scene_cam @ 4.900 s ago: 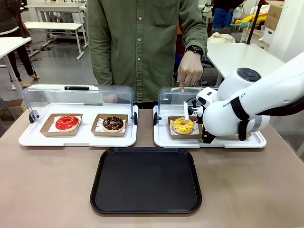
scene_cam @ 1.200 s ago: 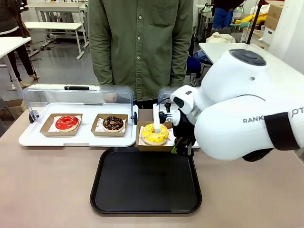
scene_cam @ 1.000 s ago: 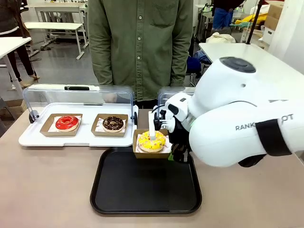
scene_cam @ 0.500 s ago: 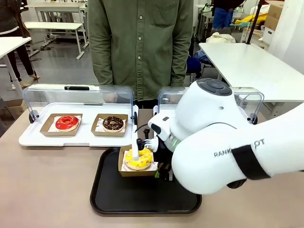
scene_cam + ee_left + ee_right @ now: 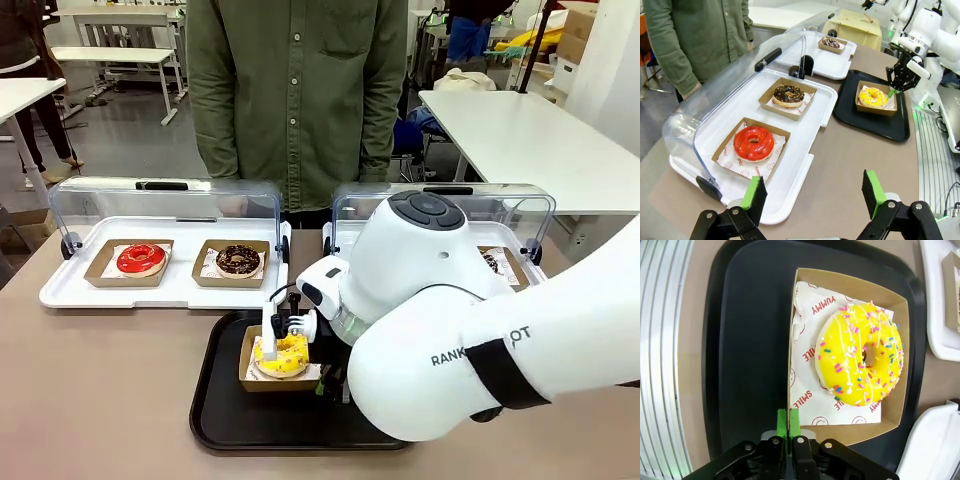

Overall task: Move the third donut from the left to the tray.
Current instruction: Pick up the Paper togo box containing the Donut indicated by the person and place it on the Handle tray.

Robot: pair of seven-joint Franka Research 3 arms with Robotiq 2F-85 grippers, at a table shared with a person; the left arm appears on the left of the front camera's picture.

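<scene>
The yellow donut (image 5: 860, 355) with small coloured sprinkles lies flat in its brown cardboard liner (image 5: 790, 385), just beyond the right gripper (image 5: 788, 421), whose fingers pinch the liner's near wall. The black tray (image 5: 745, 340) lies directly below it.

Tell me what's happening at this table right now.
The right gripper is shut on the rim of a square brown cardboard liner carrying a ring donut with yellow icing and sprinkles, over the flat black plastic tray; whether it has touched down is unclear. The left gripper hangs open near the red donut. A person in a green shirt stands at the far side.
</scene>
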